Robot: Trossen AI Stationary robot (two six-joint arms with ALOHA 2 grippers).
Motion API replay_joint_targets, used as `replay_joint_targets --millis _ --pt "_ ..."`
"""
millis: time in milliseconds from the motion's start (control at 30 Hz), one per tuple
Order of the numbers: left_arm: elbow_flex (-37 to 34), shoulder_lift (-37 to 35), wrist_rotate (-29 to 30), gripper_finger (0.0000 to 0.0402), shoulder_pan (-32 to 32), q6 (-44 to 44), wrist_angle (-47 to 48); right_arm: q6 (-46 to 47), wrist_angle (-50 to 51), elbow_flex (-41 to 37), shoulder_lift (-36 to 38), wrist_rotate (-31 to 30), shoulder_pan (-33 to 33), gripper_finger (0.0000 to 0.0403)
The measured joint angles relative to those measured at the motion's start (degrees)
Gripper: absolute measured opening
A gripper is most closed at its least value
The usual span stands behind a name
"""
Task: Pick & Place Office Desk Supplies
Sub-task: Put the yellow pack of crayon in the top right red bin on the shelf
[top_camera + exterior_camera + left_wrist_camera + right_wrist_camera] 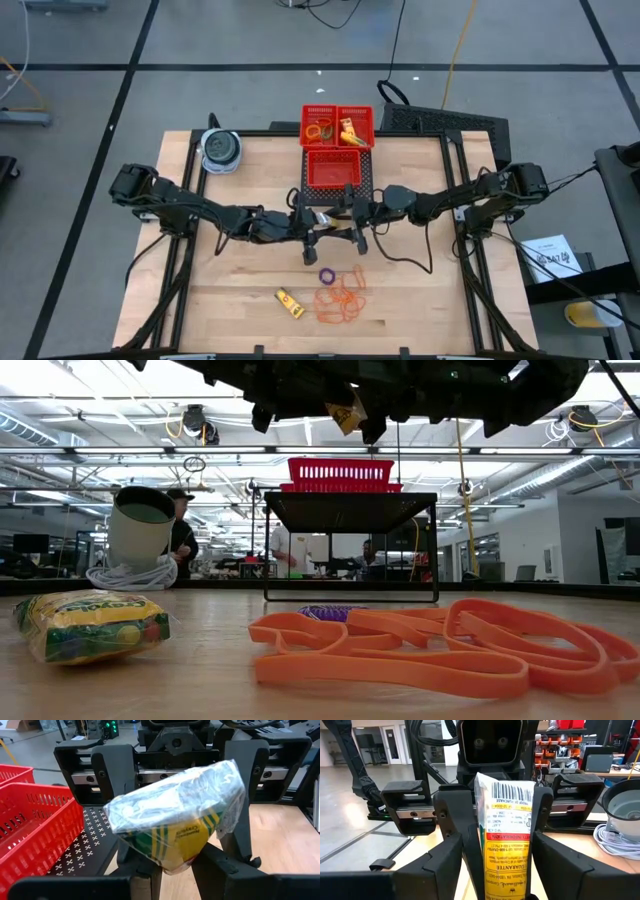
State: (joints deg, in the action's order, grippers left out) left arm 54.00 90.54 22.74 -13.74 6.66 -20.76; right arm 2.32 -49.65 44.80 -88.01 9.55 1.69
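One light, crinkly, slippery yellow packet [175, 820] clenched in the left jaws, right jaws flanking it, hold impossible to tell, above the counter [230, 280]; best pinched across flat faces.

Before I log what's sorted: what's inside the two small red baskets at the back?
The left small basket holds rings, orange and green. The right one holds yellow packets. Anything beneath them is hidden.

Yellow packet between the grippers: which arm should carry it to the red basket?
Probably right: the yellow packet sits upright in the right gripper, and the basket compartment holding packets lies on its side; the left gripper faces it.
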Motion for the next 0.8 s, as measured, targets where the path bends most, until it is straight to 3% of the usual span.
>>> replay_joint_targets --millis 433,800 --pt "0.1 -0.1 -1.5 0.0106 -0.4 1.4 1.0 1.7 -1.5 0.0 -0.1 -0.2 0.0 0.0222" --pt "0.0 0.3 -5.1 0.0107 -1.2 -1.2 1.6 2.6 -3.3 0.3 0.1 3.6 -0.2 0.0226"
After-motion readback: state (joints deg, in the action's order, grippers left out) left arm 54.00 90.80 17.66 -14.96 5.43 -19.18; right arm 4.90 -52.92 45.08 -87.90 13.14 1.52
